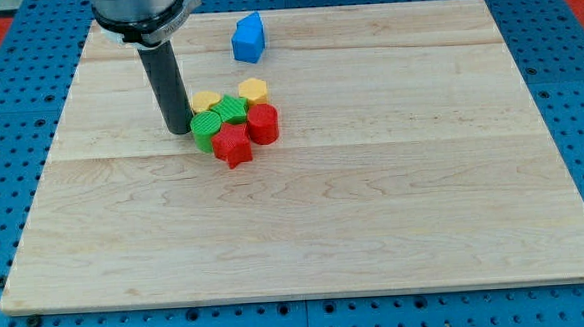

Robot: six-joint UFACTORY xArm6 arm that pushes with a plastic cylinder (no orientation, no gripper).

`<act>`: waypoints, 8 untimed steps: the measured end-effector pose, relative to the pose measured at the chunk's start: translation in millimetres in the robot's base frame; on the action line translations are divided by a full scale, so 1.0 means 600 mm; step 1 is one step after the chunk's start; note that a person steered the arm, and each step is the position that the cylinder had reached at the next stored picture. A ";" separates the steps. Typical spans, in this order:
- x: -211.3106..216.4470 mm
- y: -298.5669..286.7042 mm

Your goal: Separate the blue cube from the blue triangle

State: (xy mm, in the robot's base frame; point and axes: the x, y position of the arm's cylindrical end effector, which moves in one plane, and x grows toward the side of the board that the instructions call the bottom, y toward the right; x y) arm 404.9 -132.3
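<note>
Two blue blocks stand pressed together near the view's top, reading as one blue mass. The blue cube (247,46) is the nearer part and the blue triangle (254,22) the pointed part behind it; the seam between them is hard to make out. My tip (179,131) rests on the board well below and to the left of them, just left of a green block (207,127) in a cluster. The tip touches neither blue block.
A tight cluster lies right of the tip: two yellow blocks (206,100) (253,88), a second green block (232,109), a red block (263,122) and a red star-like block (233,144). The wooden board (394,198) sits on a blue perforated table.
</note>
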 end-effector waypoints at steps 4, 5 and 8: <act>-0.271 0.004; -0.325 0.078; -0.222 0.126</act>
State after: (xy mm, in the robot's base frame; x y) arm 272.0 -56.4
